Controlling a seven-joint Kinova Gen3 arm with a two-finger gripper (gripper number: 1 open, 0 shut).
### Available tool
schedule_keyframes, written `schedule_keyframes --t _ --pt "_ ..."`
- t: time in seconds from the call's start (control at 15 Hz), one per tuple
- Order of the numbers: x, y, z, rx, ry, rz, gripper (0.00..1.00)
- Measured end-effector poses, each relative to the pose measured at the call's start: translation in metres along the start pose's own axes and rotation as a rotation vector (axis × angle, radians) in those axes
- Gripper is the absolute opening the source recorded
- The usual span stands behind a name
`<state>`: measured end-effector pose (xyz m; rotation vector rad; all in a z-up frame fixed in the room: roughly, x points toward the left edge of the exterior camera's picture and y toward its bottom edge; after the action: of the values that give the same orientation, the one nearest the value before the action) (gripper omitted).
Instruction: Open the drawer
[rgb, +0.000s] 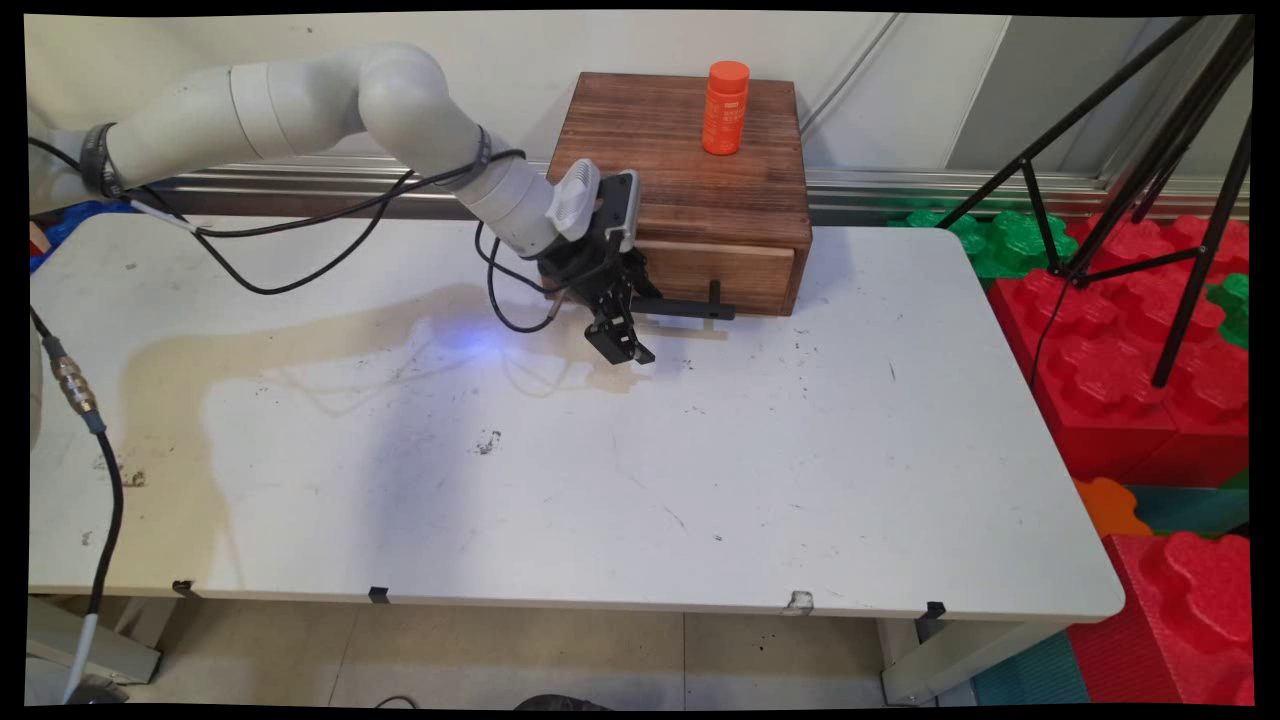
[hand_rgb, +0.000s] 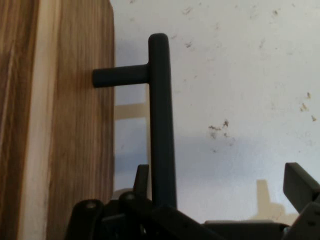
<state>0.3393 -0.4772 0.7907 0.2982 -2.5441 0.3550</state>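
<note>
A brown wooden box (rgb: 660, 160) stands at the table's far edge, and its drawer front (rgb: 745, 272) looks flush with the box. A black bar handle (rgb: 690, 311) juts from the drawer; in the hand view the handle (hand_rgb: 161, 120) runs upward beside the drawer front (hand_rgb: 75, 130). My gripper (rgb: 625, 345) hangs low at the handle's left end, just above the table. My gripper (hand_rgb: 220, 200) is open. The bar passes between the fingers, close to one finger (hand_rgb: 142, 179) and far from the other. An orange bottle (rgb: 726, 108) stands upright on the box's top.
Black cables (rgb: 300, 270) hang from the arm over the table's left half. A black tripod (rgb: 1180, 180) stands off the table's right side among red foam blocks (rgb: 1110, 360) and green foam blocks (rgb: 1010, 240). The white table (rgb: 600, 480) is stained and scuffed.
</note>
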Motion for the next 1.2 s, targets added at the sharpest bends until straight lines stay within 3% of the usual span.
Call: schedule_keyframes --t 1.2 --pt "0.005 0.03 0.0 -0.017 0.006 0.028 1.0"
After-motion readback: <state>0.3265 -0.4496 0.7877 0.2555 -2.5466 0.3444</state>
